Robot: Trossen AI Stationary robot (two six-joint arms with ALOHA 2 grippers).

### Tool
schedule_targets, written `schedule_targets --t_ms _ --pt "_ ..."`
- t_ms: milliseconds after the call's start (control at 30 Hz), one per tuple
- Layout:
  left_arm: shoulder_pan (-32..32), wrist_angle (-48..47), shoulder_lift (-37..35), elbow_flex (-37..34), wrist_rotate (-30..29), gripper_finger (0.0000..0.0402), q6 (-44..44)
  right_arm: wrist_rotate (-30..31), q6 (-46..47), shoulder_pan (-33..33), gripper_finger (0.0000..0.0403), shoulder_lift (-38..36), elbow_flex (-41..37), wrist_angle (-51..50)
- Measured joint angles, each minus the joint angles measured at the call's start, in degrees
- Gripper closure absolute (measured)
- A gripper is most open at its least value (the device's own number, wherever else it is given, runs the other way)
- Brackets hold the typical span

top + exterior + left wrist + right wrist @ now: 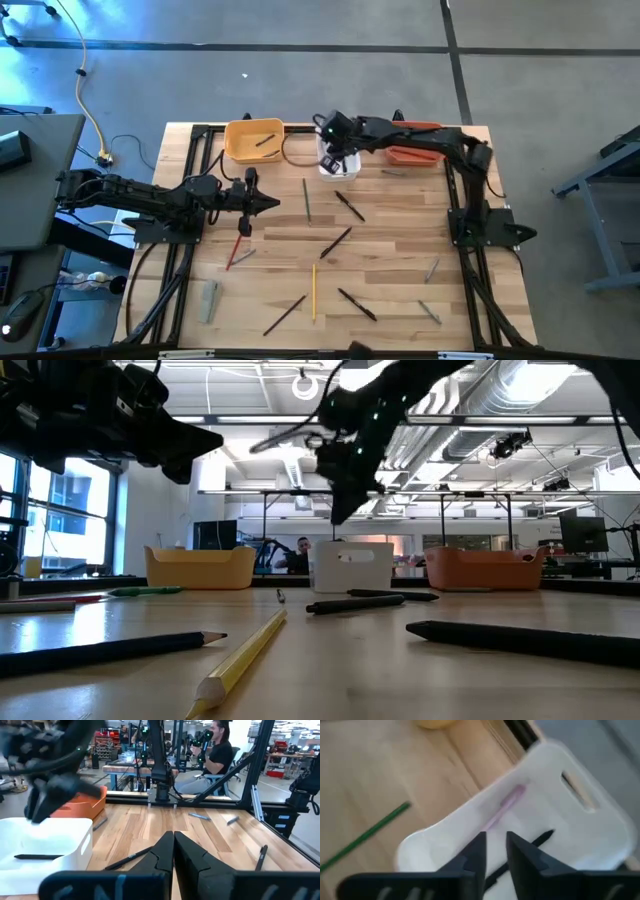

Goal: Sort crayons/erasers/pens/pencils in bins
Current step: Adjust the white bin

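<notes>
- The white bin [341, 168] sat at the 12 o'clock edge of the table [390, 260], between the yellow-orange bin [252, 140] toward 11 o'clock and the red-orange bin [415, 153] toward 1 o'clock.
- In the right wrist view the white bin [555, 827] held a black pen [540, 840] and a pale pink stick [506, 806]; a dark stick [265, 141] lay in the yellow-orange bin.
- Black pens [349, 207], a green pen [307, 199], a yellow pencil [313, 291] and a red pencil [238, 250] lay scattered loose across the table's middle.
- The right gripper [333, 155] reached from its base at 3 o'clock and hung over the white bin, fingers [475, 851] a narrow gap apart, holding nothing.
- The left gripper [268, 204] hovered above the table toward 9 o'clock, fingers pressed together and empty.
</notes>
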Motion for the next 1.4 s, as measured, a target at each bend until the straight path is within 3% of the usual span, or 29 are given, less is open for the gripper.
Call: schedule_targets --t_ms 100,267,433,600,1400 --pt "-0.01 0.0 0.0 0.0 0.19 0.0401 0.0 0.11 -6.06 2.65 0.0394 -5.02 -5.16 -0.59" --pt "-0.01 0.02 0.0 0.0 0.21 0.0401 0.45 -0.17 -9.4 7.29 0.0387 -11.14 -16.2 3.3" --pt "-0.01 0.02 0.0 0.0 0.15 0.0401 0.35 -0.19 -11.74 9.32 0.04 -10.7 -23.83 12.82" --pt "-0.01 0.02 0.0 0.0 0.13 0.0401 0.13 2.68 -12.45 9.05 0.0402 -7.76 -23.73 17.68" --pt "-0.01 -1.2 0.0 0.0 -0.42 0.0401 0.39 -0.94 -10.73 5.72 0.0403 -6.84 -22.71 25.83"
